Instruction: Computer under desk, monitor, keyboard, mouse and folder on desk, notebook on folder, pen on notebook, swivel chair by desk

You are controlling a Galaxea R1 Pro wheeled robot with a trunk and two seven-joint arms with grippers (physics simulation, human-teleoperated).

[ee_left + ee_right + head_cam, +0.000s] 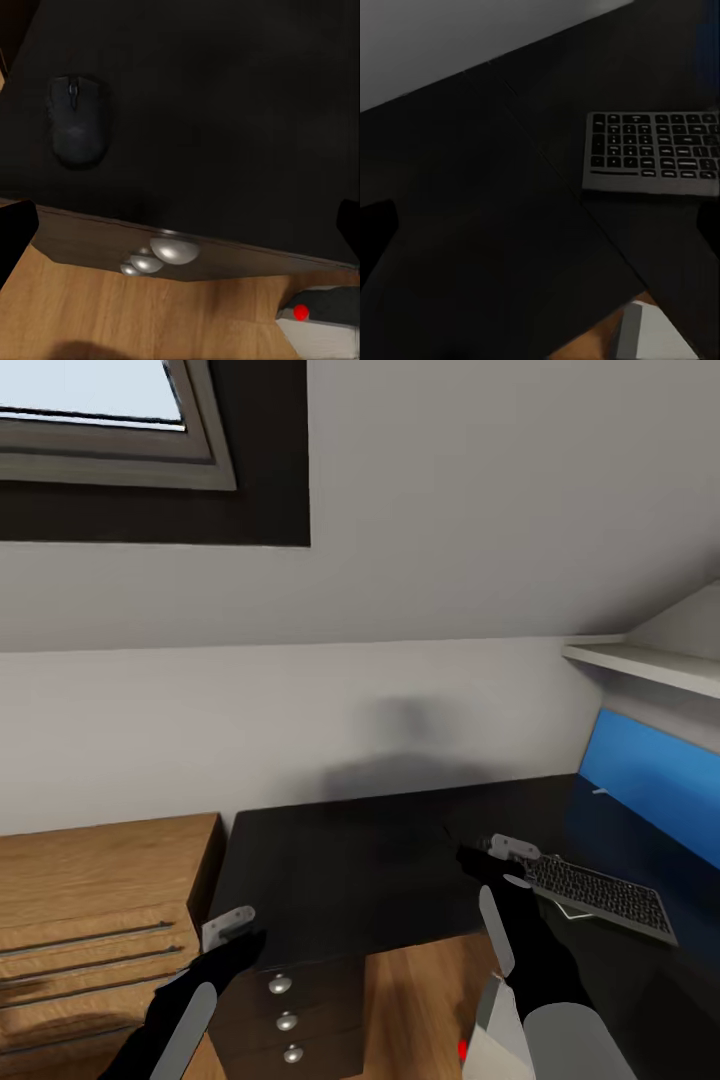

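The keyboard (600,895) lies flat on the black counter (380,860), just beyond the fingers of the right gripper (490,860); whether these are wide or narrow I cannot tell. It looks stiff, thin and light, so I would pinch a long edge near the middle. The mouse (77,120), smooth and rounded, lies ahead of the left gripper (235,930), whose fingers stand wide and hold nothing.

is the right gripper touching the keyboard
Apart. In the right wrist view, bare desk top lies between the keyboard and the dark fingers at the picture's edges.
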